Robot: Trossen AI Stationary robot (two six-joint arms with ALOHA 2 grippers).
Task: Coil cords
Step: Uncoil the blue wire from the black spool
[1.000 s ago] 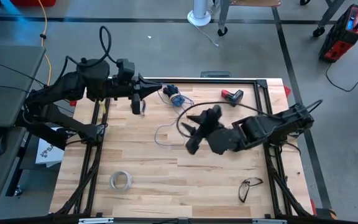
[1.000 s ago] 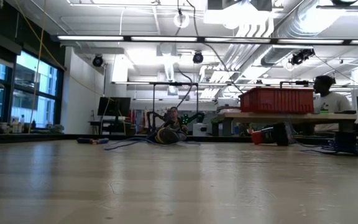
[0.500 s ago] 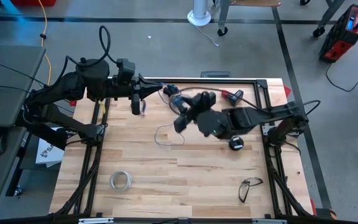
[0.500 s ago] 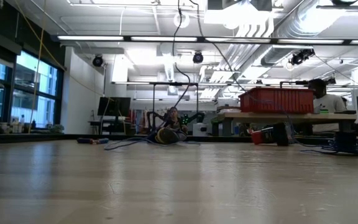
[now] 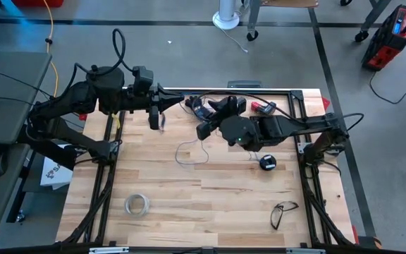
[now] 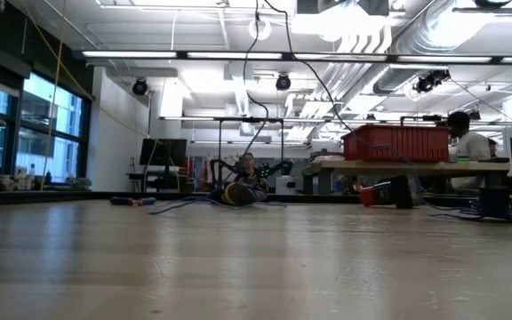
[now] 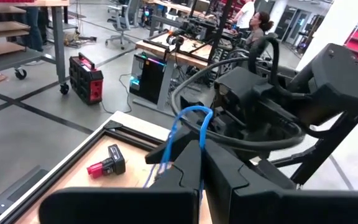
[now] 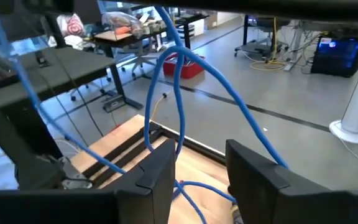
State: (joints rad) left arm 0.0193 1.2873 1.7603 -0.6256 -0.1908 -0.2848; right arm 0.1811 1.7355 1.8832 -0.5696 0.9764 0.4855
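The thin bluish wire (image 5: pixel 197 109) is bunched in loops above the table's far middle. A slack length of it (image 5: pixel 187 152) lies on the wood. The small dark spool (image 5: pixel 267 162) lies flat on the table to the right of centre. My left gripper (image 5: pixel 177 100) reaches in level from the left and is shut on the wire. My right gripper (image 5: pixel 207 117) is open right beside the loops. In the right wrist view the wire (image 8: pixel 178 93) hangs in front of its spread fingers (image 8: pixel 194 180); I cannot tell whether it touches them. My left gripper pinches the wire between its two fingers, and a small loop (image 7: pixel 191 121) sticks out past the fingertips, beside the strand (image 7: pixel 199 154) running between them. The fingers come level from the table's left. The held part is lifted clear; the rest trails slack down to the table.
A red and black tool (image 5: pixel 263 107) lies near the far edge behind my right arm. A whitish ring of tape (image 5: pixel 137 204) lies near the front left, and a pair of glasses (image 5: pixel 282 212) near the front right. A dark frame (image 5: pixel 298 95) borders the table.
My right gripper has gone from the table's middle toward the far edge and the left, up to the wire loops at my left gripper. With the arm moved off, the spool now shows on the table. My left gripper has kept still.
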